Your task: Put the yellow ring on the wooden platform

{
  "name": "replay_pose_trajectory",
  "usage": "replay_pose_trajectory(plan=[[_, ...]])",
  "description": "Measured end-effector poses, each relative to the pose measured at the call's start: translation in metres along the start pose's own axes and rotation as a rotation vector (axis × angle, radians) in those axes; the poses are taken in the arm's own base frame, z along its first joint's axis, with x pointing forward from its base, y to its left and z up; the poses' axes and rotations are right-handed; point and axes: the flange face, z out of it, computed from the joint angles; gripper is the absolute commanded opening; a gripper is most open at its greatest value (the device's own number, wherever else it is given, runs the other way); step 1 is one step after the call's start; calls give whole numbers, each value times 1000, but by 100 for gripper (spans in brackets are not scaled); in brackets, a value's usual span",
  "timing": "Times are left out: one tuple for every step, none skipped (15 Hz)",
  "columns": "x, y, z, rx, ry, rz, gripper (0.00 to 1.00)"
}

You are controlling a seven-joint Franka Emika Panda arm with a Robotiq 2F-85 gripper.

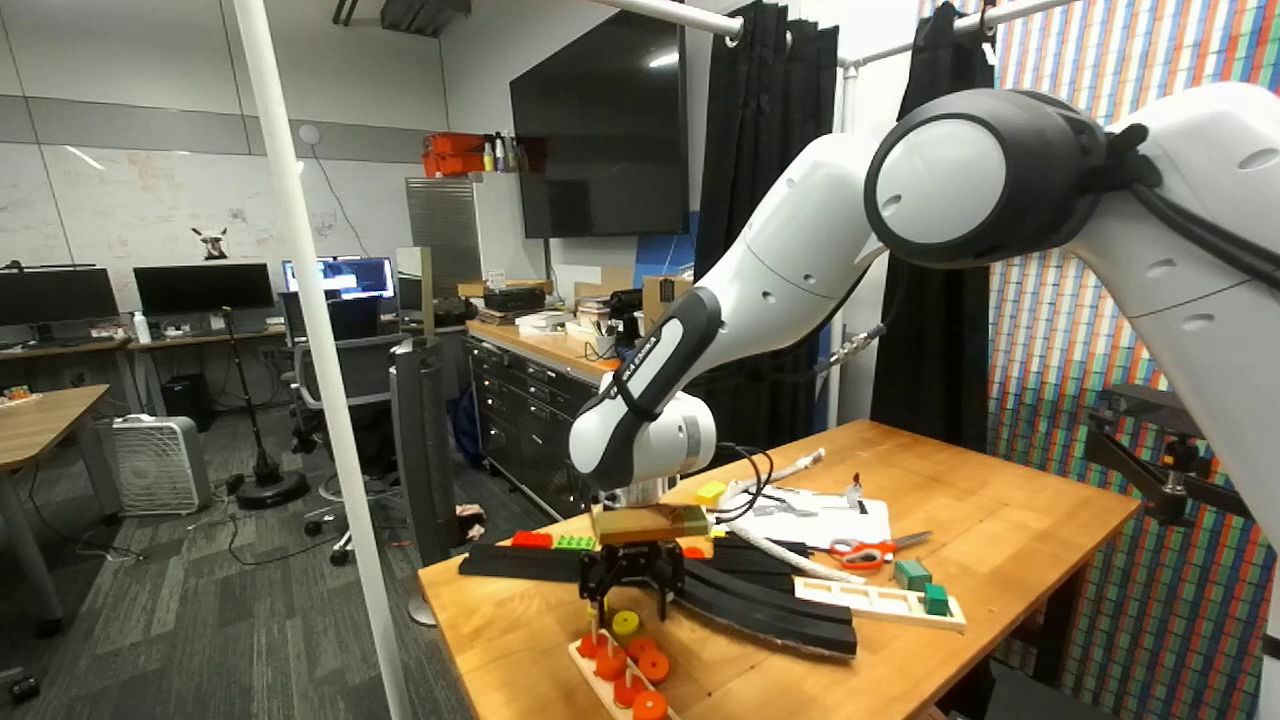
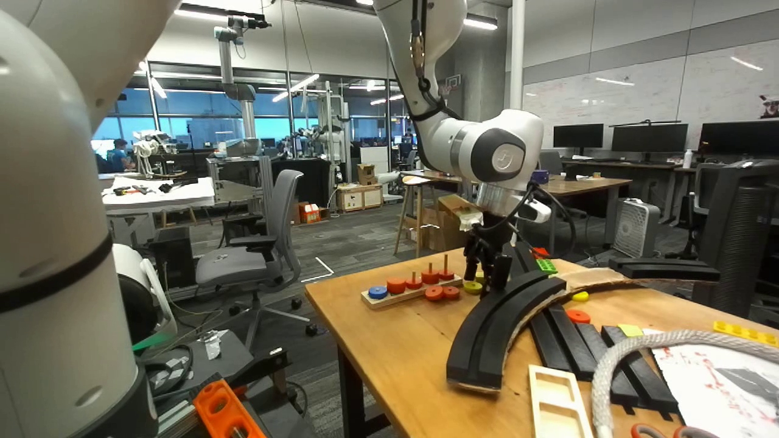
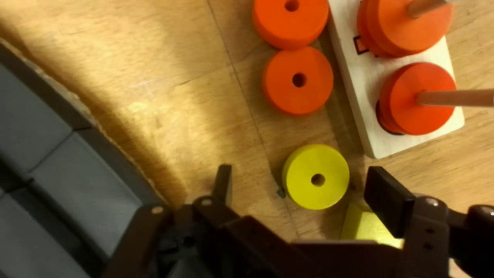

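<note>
While its two fingers stand wide apart with nothing gripped, the black gripper point(image 3: 303, 189) hangs low over the brown wooden desk point(image 3: 166, 69), and in the wrist view the thick yellow ring point(image 3: 304, 181) shows between the fingertips; whether they reach around it cannot be told. The ring lies flat, just beside a corner of the pale wooden platform point(image 3: 368, 79), a narrow bare gap between. A yellow block point(image 3: 366, 227), partly hidden by a finger, sits near it. Past a wider bare stretch runs the rough edge of a black curved strip point(image 3: 88, 170). In an exterior view, a blue disc point(image 2: 377, 292) sits on the platform's end nearer the desk's edge.
</note>
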Motion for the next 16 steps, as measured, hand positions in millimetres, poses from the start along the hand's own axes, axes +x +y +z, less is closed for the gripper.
replay_pose_trajectory(plan=[[0, 1, -1, -11, -1, 2, 50], [0, 2, -2, -19, -2, 5, 43], [1, 3, -3, -24, -5, 6, 34], [1, 4, -5, -27, -7, 8, 28], [2, 4, -6, -28, -8, 9, 22], [2, 5, -8, -32, -10, 10, 21], [3, 4, -10, -31, -10, 10, 23], [2, 3, -9, -33, -11, 9, 22], [2, 3, -9, -34, -11, 8, 22], [1, 2, -8, -35, -11, 6, 22], [1, 1, -8, -35, -11, 5, 22], [0, 1, -8, -36, -11, 4, 22], [-1, -1, -8, -38, -11, 2, 22], [-3, -3, -8, -39, -10, -1, 22], [-5, -5, -9, -40, -8, -5, 22], [-8, -8, -11, -41, -5, -9, 22]])
